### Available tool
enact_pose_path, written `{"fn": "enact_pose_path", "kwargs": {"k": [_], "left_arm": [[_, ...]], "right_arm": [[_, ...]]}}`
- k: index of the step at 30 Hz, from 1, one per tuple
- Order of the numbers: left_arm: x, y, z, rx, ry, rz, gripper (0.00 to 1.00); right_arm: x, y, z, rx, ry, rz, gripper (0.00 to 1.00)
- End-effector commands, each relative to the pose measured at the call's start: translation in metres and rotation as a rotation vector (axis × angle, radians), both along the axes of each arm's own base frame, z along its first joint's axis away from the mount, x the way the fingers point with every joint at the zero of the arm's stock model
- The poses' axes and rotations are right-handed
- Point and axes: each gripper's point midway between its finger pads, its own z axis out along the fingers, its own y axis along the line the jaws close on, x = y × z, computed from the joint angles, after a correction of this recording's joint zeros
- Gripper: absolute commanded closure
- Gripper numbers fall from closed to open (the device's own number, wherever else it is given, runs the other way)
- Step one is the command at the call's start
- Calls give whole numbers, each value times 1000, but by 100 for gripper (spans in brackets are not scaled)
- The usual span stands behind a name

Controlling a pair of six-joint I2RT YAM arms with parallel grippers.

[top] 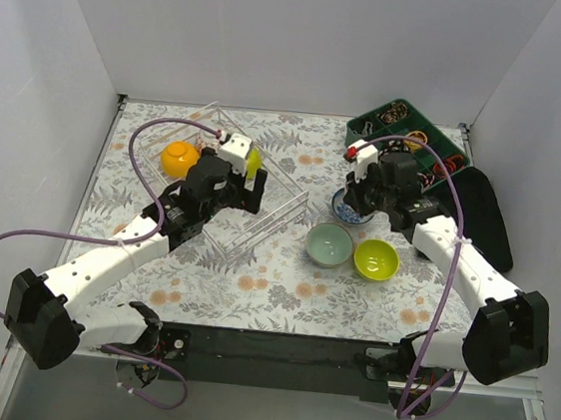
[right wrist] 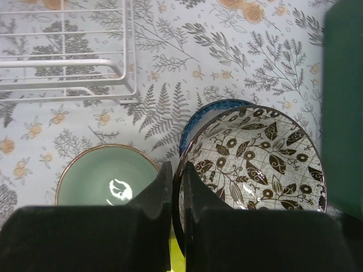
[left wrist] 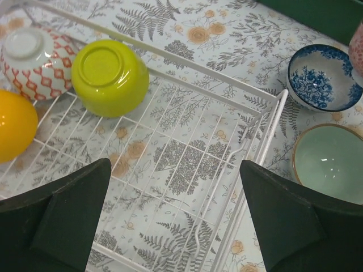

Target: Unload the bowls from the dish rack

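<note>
We counted three left in the rack (left wrist: 187, 141), in its 11 o'clock half: orange bowl (top: 178, 159), lime bowl (left wrist: 110, 76), red bowl (left wrist: 34, 56). Out at its 3 o'clock stood the mint bowl (top: 329, 244), second lime bowl (top: 376, 259) and blue bowl (left wrist: 322, 76). Our right gripper (right wrist: 174, 181) clenched the leaf bowl (right wrist: 255, 164) by its rim; our left gripper (left wrist: 174, 175) hung spread above the rack.

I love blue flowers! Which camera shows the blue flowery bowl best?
The left wrist view: the blue flowery bowl sits open, its inside flowers plain to see. The right wrist view shows only a blue rim sliver behind the leaf-patterned bowl. The top view mostly hides it under the right arm.
</note>
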Motion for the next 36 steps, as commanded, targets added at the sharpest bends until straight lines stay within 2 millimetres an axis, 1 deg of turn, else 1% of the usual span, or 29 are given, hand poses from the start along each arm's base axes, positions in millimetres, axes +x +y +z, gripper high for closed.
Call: {"fn": "enact_pose_path", "kwargs": {"k": [1, 2, 4, 5, 6, 8, 9, 11, 12, 13, 14, 19, 21, 22, 24, 26, 28, 29, 32, 34, 36], "left_arm": [[-8, 15, 2, -146, 83, 131, 2], [-10, 17, -2, -147, 103, 140, 2], [-11, 18, -5, -161, 123, 147, 2], [-14, 18, -8, -170, 140, 156, 2], [-14, 19, -8, -177, 146, 164, 2], [-16, 21, -10, -186, 156, 174, 2], [-17, 22, -11, -189, 163, 179, 2], [-18, 23, -15, -187, 171, 186, 2], [-18, 23, -15, -194, 172, 189, 2], [-19, 23, -14, -199, 172, 190, 2], [-19, 24, -15, -199, 173, 193, 2], [-22, 26, -17, -202, 172, 197, 2], [-22, 27, -17, -204, 171, 203, 2], [-21, 27, -17, -203, 170, 202, 2], [-21, 27, -17, -203, 171, 204, 2], [-20, 27, -15, -204, 167, 202, 2], [-20, 27, -14, -205, 165, 204, 2], [-20, 27, -14, -205, 162, 202, 2], [-19, 27, -14, -206, 161, 206, 2], [-18, 26, -15, -210, 163, 208, 2], [-17, 25, -15, -215, 163, 209, 2]], "right_arm": [[35, -6, 13, 5, -159, -92, 99], [38, -6, 8, 9, -164, -107, 99], [42, -10, -4, -6, -156, -137, 99], [45, -9, -3, 0, -172, -142, 99], [49, -10, -10, -4, -170, -158, 99], [52, -11, -17, -10, -164, -171, 99], [54, -10, -25, -15, -148, -178, 99], [56, -9, -31, -12, -136, -185, 99], [56, -10, -39, -27, -128, -201, 99], [58, -9, -39, -19, -135, -210, 99], [59, -8, -41, -18, -134, -215, 99], [58, -8, -65, -40, -96, -253, 99], [56, -3, -72, -45, -84, -246, 98], [56, -3, -75, -49, -79, -249, 94], [55, -3, -78, -53, -74, -275, 90], [53, -4, -79, -49, -75, -297, 83], [52, -4, -75, -47, -90, -325, 76], [51, -4, -74, -48, -95, -333, 74], [48, 0, -65, -36, -117, -345, 65], [46, 3, -55, -16, -135, -352, 61], [44, 5, -45, 7, -150, -348, 60]]}}
